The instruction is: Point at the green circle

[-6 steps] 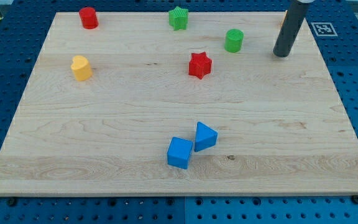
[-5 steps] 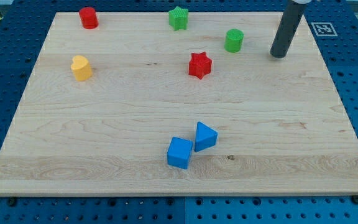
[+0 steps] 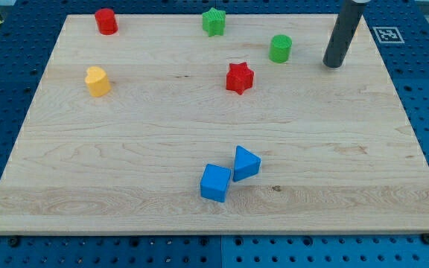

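Observation:
The green circle is a short green cylinder standing on the wooden board near the view's top right. My tip rests on the board to the right of the green circle, about a block's width and a half away and slightly lower in the view. The dark rod rises from it toward the view's top edge. Tip and green circle are apart.
A green star sits at the top centre, a red star below and left of the green circle. A red cylinder is top left, a yellow block at left. A blue cube and blue triangular block touch near the bottom.
My tip has stayed in about the same place. No block has moved.

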Action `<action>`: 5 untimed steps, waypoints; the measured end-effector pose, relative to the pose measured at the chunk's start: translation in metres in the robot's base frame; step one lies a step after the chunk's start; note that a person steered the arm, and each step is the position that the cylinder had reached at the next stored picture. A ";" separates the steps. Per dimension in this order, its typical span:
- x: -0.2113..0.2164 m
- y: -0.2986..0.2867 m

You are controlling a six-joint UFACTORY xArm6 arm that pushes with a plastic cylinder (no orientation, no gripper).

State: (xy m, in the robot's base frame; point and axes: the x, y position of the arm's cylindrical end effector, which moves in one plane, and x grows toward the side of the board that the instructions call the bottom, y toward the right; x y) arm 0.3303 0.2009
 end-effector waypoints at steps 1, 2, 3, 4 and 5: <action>-0.013 -0.002; -0.038 -0.002; -0.054 -0.021; -0.065 -0.065; -0.066 -0.110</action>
